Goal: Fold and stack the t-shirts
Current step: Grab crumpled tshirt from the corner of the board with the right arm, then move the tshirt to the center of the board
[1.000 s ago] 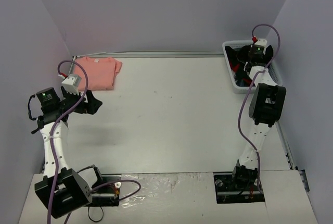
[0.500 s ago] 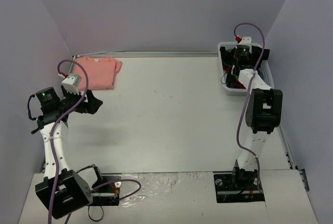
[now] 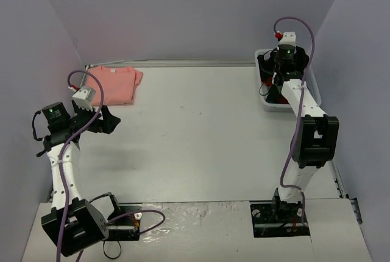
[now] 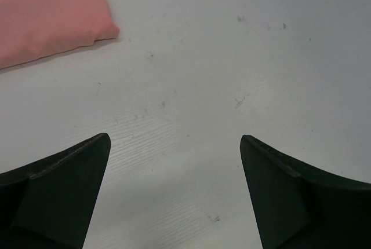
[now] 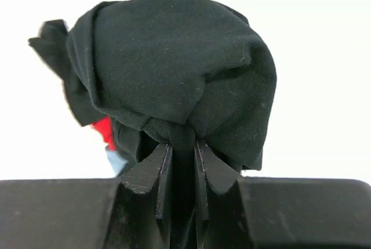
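The salmon-pink t-shirt (image 3: 114, 83) lies folded at the table's far left corner; its corner also shows in the left wrist view (image 4: 46, 14). My left gripper (image 3: 111, 119) is open and empty, hovering over bare table just right of and nearer than that shirt (image 4: 174, 150). My right gripper (image 3: 275, 78) is shut on a bunched fold of the black t-shirt (image 5: 174, 69), over the white basket (image 3: 262, 99) at the far right. In the top view the black cloth (image 3: 266, 67) hangs dark around the gripper.
The white basket stands against the right wall and holds other cloth, with red (image 5: 103, 130) and light blue (image 5: 117, 163) bits showing under the black shirt. Grey walls close in the table on three sides.
My right arm has swung its wrist left and up over the basket, lifting the black cloth with it. The left arm and the pink shirt have not moved.
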You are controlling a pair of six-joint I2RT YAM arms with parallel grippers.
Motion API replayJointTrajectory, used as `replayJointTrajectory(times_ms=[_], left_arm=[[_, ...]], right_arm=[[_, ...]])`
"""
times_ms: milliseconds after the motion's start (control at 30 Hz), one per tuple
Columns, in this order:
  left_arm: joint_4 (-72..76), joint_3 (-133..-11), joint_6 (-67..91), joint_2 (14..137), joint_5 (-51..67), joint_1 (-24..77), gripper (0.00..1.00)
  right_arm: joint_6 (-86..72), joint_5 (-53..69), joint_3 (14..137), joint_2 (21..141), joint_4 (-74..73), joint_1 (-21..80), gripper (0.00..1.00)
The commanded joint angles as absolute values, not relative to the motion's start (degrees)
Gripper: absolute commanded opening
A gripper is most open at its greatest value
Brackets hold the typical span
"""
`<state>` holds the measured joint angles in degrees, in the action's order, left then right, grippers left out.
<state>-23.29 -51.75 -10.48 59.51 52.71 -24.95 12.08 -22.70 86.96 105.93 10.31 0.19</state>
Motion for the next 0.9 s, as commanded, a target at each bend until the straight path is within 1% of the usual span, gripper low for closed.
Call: replayJointTrajectory(times_ms=[0,100,367,400,500,567,600,633,667,867], left_arm=[[-22.8,-52.2,-11.8,57.7,54.3,-25.6,0.94],[-22.8,-52.5,-11.6,57.7,52.9,-25.5,0.94],[-22.9,-52.6,-11.8,57.0,52.9,-25.6,0.94],[-22.9,-52.6,-11.9,56.9,52.9,-25.6,0.94],[-22.8,-52.5,-12.0,56.3,52.8,-25.6,0.94],[-22.9,-52.6,-12.0,56.2,52.8,-25.6,0.94],[-22.9,-52.6,-12.1,56.1,52.8,-25.6,0.94],[-22.9,-52.6,-12.0,56.1,52.8,-25.6,0.94],[-23.0,-52.6,-12.0,56.1,53.1,-25.6,0.94],[-23.3,-52.7,-12.1,56.2,53.7,-25.6,0.94]], right_arm=[[11.6,-19.3,89.9,98.8,9.2,2.5,0.0],[11.1,-15.7,92.6,96.0,4.6,4.0,0.0],[10.6,-3.5,105.3,87.3,-11.5,11.5,0.0],[10.0,1.7,105.9,86.3,-12.6,12.0,0.0],[9.7,9.0,106.5,83.1,-15.8,13.9,0.0],[10.2,17.5,106.3,82.0,-19.4,14.2,0.0],[10.8,20.6,105.6,81.7,-20.6,14.2,0.5],[12.5,23.6,105.0,81.6,-21.5,14.4,0.89],[12.8,23.6,102.9,80.9,-21.8,14.5,1.0],[16.7,15.2,95.3,79.9,-21.7,14.4,1.0]])
